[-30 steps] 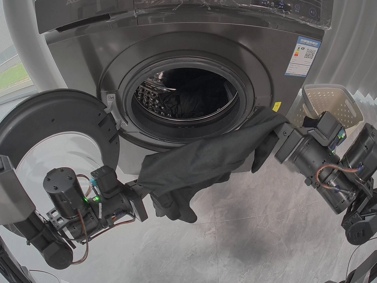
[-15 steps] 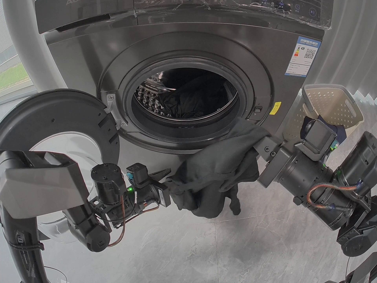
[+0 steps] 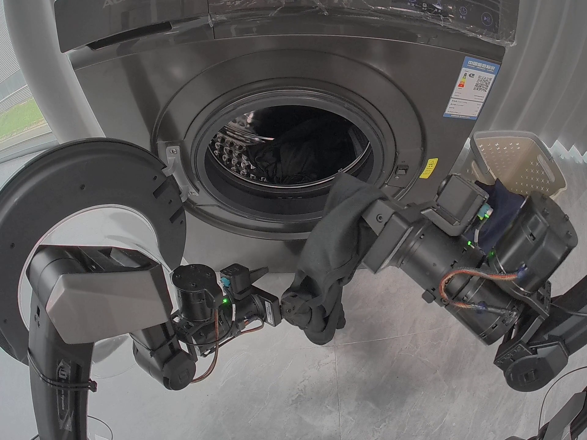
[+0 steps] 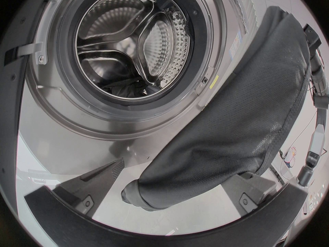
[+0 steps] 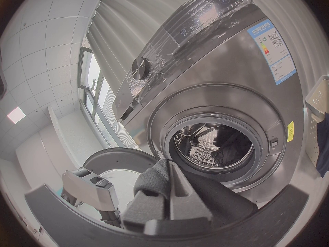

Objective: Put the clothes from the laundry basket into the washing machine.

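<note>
Closed in on each other over the last second, bunching the one dark garment (image 3: 330, 245) that had been stretched wide. Held it clamped in the right gripper (image 5: 168, 175) just below the opening of the washing machine (image 3: 293, 62), hanging toward the floor (image 3: 379, 386). Had the left gripper (image 4: 178, 172) spread wide around its lower end, without a pinch. Showed one dark heap (image 3: 293, 151) in the drum (image 4: 150, 45), one door (image 3: 79, 178) swung open, and one laundry basket (image 3: 520, 154) beside the machine with one navy cloth (image 3: 504, 200) inside.
</note>
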Motion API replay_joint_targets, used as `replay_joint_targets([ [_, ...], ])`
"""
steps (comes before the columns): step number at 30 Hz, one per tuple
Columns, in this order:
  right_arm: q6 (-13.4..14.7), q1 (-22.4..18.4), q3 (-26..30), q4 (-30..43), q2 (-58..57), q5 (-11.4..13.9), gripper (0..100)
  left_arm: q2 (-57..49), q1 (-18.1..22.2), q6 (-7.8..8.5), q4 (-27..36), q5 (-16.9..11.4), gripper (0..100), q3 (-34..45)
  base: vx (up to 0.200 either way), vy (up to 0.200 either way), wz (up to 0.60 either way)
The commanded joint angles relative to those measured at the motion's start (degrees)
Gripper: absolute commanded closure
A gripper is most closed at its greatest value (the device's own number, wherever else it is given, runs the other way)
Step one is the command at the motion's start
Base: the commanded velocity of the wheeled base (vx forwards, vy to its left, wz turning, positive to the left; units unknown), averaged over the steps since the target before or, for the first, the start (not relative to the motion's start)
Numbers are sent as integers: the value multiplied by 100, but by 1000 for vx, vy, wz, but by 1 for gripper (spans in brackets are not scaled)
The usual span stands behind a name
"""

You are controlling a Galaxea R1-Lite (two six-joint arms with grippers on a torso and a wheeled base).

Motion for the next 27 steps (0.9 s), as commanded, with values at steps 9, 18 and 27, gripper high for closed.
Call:
replay_joint_targets([
  [9,-6,-96,-454,-56,446,-149,100,398,-301,43,-17,-28,0,23,0,0,0],
  [18,3,-114,-463,-83,437,-149,100,749,-345,157,-17,60,0,-293,0,0,0],
  [27,3,-158,-428,-91,428,-158,100,714,-327,140,-26,209,100,-592,0,0,0],
])
